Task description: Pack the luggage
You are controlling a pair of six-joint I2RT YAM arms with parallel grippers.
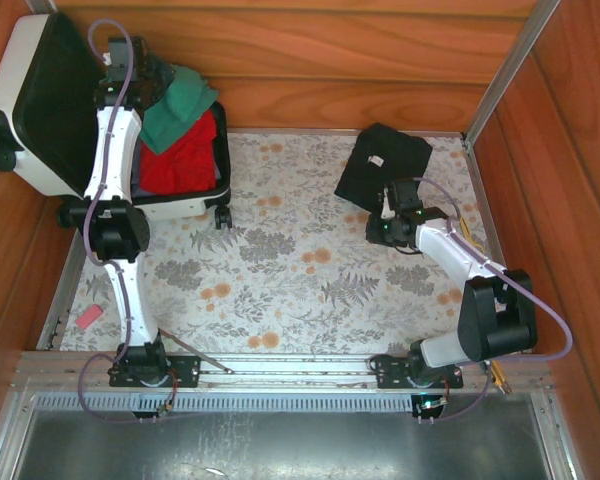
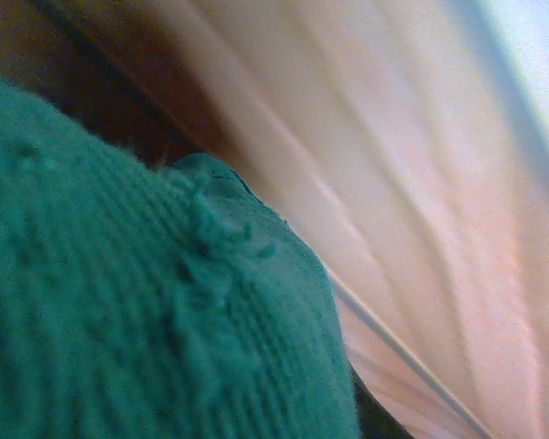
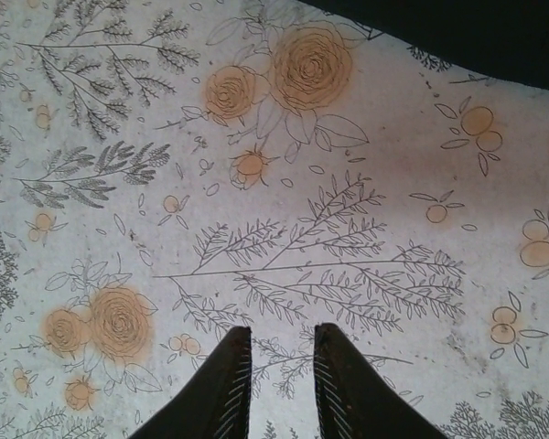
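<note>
You are partway through the packing. The luggage (image 1: pixel 50 110) lies open at the far left corner of the desk (image 1: pixel 300 270), its lid leaning back to the left with the black lining exposed. A red garment (image 1: pixel 180 160) already lies in the base, and a green knitted garment (image 1: pixel 180 105) is over the far end of it rather than lying flat.

Your left hand (image 1: pixel 143 72) is raised above the case right at that green garment. The left wrist view has green knit (image 2: pixel 119 302) pressed close to the lens with no fingers visible, so I cannot tell whether that hand is gripping the cloth or merely resting against it.

Your right hand (image 3: pixel 282 334) hovers over the flowered desk cover (image 3: pixel 256 183) with its fingers a narrow gap apart and nothing between them. It sits just beside the near edge of a folded black garment (image 1: pixel 383 165) lying at the far right of the desk, outside the case.

By my reading, what is left is settling the green piece inside, bringing the black one across, and closing the lid.
</note>
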